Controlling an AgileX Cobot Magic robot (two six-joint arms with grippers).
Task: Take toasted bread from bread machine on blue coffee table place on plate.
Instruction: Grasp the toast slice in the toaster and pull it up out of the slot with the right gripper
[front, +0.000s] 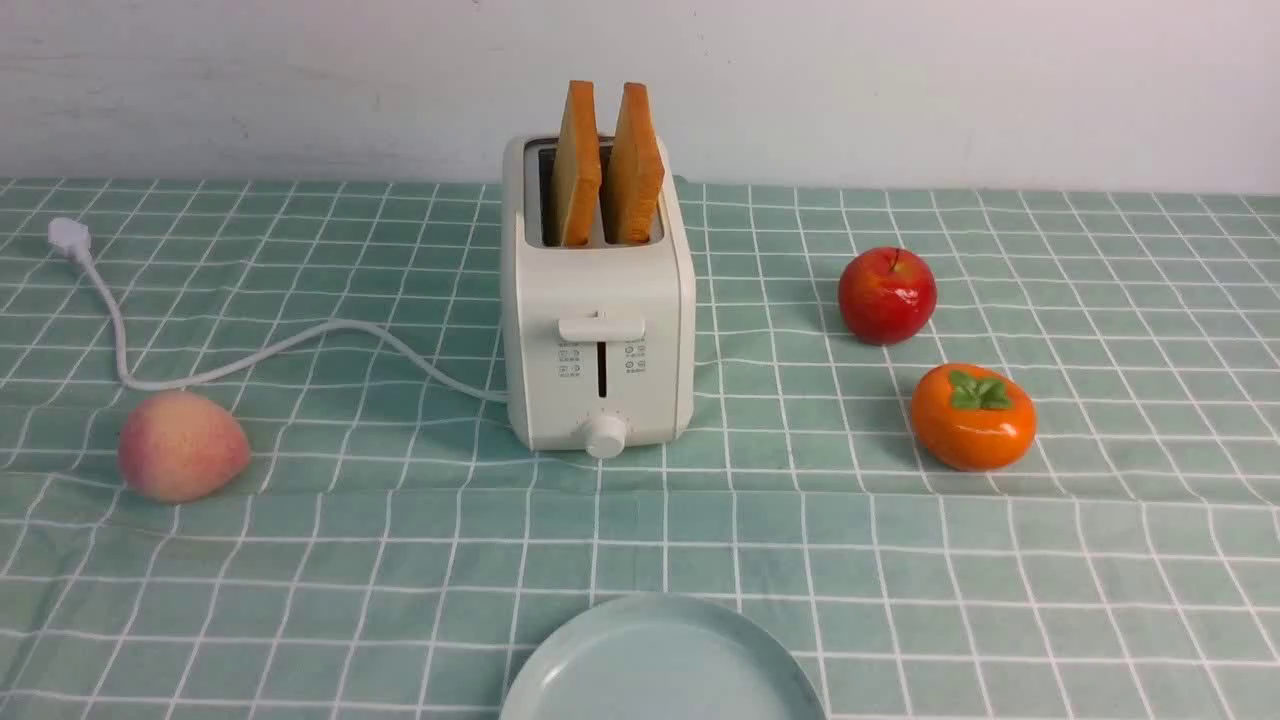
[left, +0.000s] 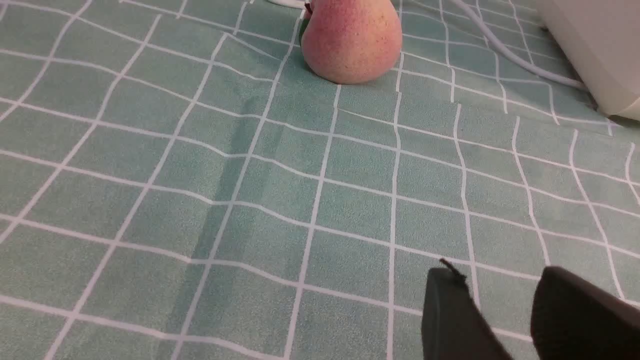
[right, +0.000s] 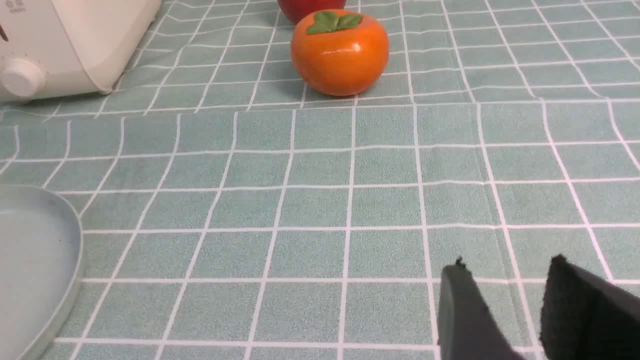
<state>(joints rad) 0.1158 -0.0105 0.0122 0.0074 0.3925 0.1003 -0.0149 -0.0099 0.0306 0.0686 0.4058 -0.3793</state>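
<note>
Two slices of toasted bread (front: 605, 165) stand upright in the slots of the cream-white bread machine (front: 598, 330) at the middle of the teal checked table (front: 900, 560). The pale blue plate (front: 660, 665) lies at the near edge, in front of the bread machine; its rim also shows in the right wrist view (right: 35, 270). Neither gripper shows in the front view. My left gripper (left: 500, 277) is open and empty, over the cloth at the near side of the table. My right gripper (right: 505, 267) is open and empty over bare cloth, right of the plate.
A pink peach (front: 182, 445) lies left of the bread machine, near its white cord (front: 250, 355) and plug (front: 68, 238). A red apple (front: 887, 295) and an orange persimmon (front: 972, 416) lie to the right. A white wall stands behind the table.
</note>
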